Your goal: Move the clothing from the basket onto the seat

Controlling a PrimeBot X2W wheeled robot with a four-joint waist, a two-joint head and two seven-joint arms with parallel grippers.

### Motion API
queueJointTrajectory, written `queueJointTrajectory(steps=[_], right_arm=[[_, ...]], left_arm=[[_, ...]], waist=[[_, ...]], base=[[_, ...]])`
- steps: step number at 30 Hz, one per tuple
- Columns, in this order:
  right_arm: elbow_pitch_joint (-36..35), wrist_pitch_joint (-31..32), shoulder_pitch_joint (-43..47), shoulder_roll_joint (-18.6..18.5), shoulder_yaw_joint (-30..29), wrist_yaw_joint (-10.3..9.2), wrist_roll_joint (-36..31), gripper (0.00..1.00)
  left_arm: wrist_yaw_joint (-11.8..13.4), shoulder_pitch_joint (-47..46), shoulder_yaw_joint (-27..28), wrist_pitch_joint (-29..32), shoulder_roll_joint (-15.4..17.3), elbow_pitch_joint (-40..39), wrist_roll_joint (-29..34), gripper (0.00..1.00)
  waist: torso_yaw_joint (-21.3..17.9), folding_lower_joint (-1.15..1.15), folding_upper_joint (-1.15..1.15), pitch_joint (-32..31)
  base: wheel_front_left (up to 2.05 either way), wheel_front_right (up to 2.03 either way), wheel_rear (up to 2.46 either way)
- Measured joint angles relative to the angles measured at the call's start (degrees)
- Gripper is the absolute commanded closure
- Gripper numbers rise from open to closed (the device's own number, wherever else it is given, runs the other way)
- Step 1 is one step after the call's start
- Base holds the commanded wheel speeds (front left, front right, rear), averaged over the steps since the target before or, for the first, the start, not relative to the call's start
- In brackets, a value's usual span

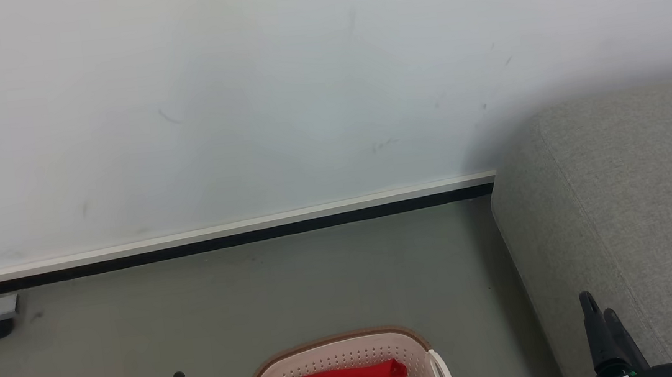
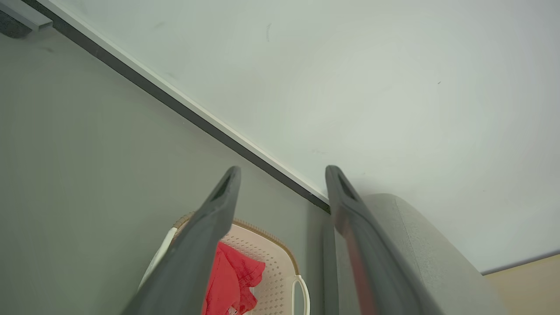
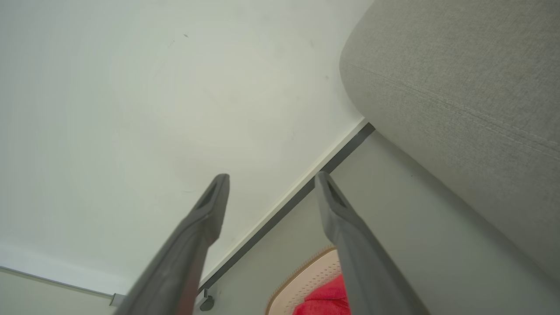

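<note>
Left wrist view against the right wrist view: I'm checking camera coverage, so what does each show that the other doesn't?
Left wrist view, not the right: the open left gripper, the white handle of the basket, and a tan strip at the lower right corner.
Right wrist view, not the left: the open right gripper.
Both: the red clothing lying in the basket, the grey seat, the pale wall, its dark baseboard and the grey floor.

Head camera high, downward onto floor (image 1: 345,275); wrist cameras low, toward wall (image 1: 301,92); basket (image 1: 341,356) in all.
</note>
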Motion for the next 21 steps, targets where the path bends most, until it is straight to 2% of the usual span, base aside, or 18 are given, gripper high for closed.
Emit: queueJointTrajectory(steps=[12, 21], right_arm=[[-2.1, 2.1, 1.0, 1.1, -1.1, 0.0, -12.1, 0.0], [-2.5, 2.8, 1.2, 1.9, -1.5, 0.0, -18.4, 0.0]], left_arm=[[1.4, 0.1, -1.2, -2.3, 1.4, 0.6, 11.0, 0.0], [0.6, 0.0, -2.2, -3.5, 2.3, -0.5, 16.8, 0.0]], waist=[[0.0, 0.0, 0.0, -0.5], [0.2, 0.0, 0.0, -0.6]], base=[[0.0, 0.0, 0.0], [0.0, 0.0, 0.0]])
